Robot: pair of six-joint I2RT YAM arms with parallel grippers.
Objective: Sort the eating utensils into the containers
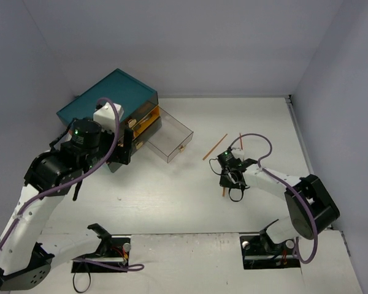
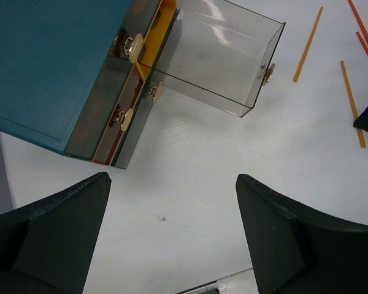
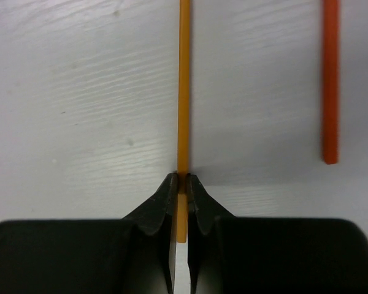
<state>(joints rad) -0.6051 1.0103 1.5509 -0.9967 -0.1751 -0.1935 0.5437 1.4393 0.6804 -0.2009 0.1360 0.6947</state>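
Observation:
The teal chest [image 1: 107, 98] stands at the back left, with one smoky clear drawer [image 1: 172, 138] pulled out and empty; the drawer also shows in the left wrist view [image 2: 218, 61]. My right gripper [image 1: 226, 182] is shut on a yellow-orange chopstick [image 3: 183, 86] near its end, low at the table; the jaws [image 3: 182, 179] pinch it. A red-orange chopstick [image 3: 330, 79] lies beside it. Another orange chopstick [image 1: 214, 147] lies nearer the drawer. My left gripper [image 2: 172, 184] is open and empty, high above the table by the chest's front corner. No forks or spoons show.
The chest's other drawers [image 2: 119, 116], with orange edges and pale knobs, are pushed in. Grey walls close off the back and both sides. The arm bases sit on plates at the near edge [image 1: 190, 245].

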